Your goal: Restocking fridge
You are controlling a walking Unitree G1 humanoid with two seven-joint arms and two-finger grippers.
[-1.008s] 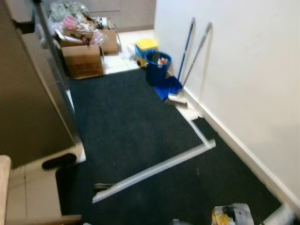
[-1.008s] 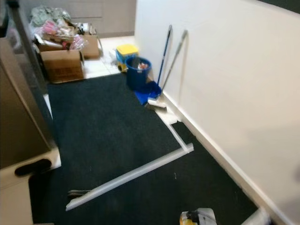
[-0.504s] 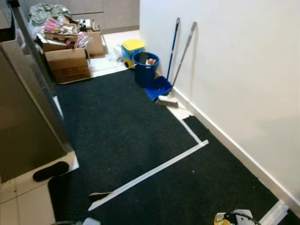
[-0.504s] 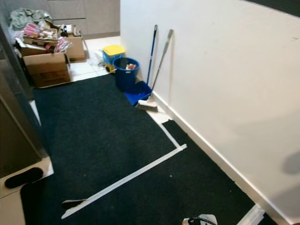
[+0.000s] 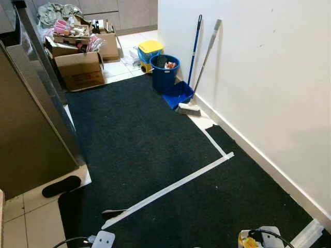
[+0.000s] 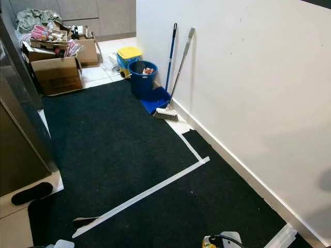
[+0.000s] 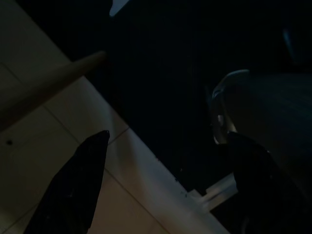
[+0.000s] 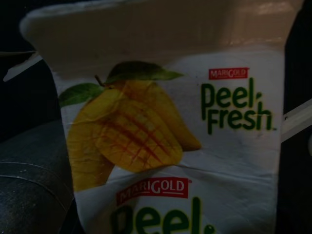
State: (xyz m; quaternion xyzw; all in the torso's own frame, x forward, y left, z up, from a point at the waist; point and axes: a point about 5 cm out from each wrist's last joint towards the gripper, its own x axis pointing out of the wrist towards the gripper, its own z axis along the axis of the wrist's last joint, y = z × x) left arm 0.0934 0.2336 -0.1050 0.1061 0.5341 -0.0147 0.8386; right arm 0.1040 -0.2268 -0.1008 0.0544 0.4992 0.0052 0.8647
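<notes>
Left eye view: in the lower right corner, the top of a juice carton (image 5: 258, 238), carried low. Along the left edge, a tall grey front, probably the fridge (image 5: 26, 134), beside the dark carpet (image 5: 139, 139). In the upper left, cardboard boxes (image 5: 80, 70); at upper centre, a blue bucket (image 5: 164, 72).

Compared with a second ago, the whole picture is shifted and sharper, so only a turn of the camera and no move of the things. Judged from this: carrying step, fridge not yet faced.

Right eye view: same scene, nothing to add.

Left wrist view: left gripper (image 7: 163, 185) spread wide and empty, above pale floor tiles (image 7: 44, 146).

Right wrist view: mango carton very near to the camera. Held by the right gripper.
</notes>
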